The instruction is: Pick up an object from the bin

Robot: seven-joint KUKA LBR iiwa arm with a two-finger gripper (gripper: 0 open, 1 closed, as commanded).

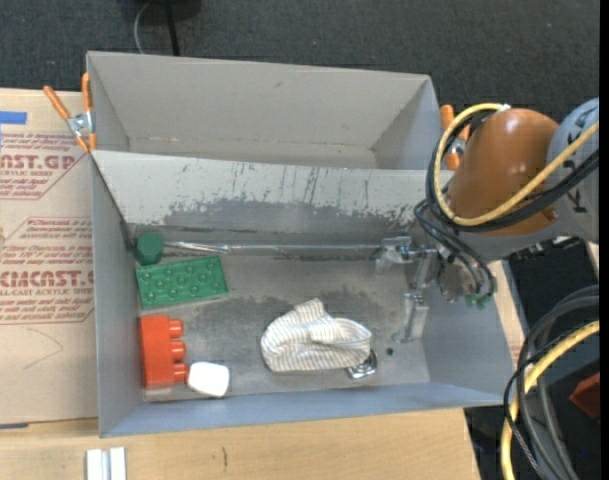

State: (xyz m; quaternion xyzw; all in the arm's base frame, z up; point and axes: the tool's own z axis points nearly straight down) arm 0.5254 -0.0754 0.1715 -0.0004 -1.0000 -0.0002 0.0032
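Your gripper (414, 318) sits right of centre, just beside a crumpled white cloth (314, 340). At lower left lie a green plate (181, 282), orange block (161, 350) and white piece (208, 379).

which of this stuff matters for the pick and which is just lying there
In the job: gripper, low at the right of the bin; cloth, nearest it.
Lying about: green plate, green peg, orange block, white piece.

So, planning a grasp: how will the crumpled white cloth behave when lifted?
The cloth looks floppy: it lies bunched in soft folds, so it would probably sag and drape. Thin fabric, so likely light; unlikely to roll.
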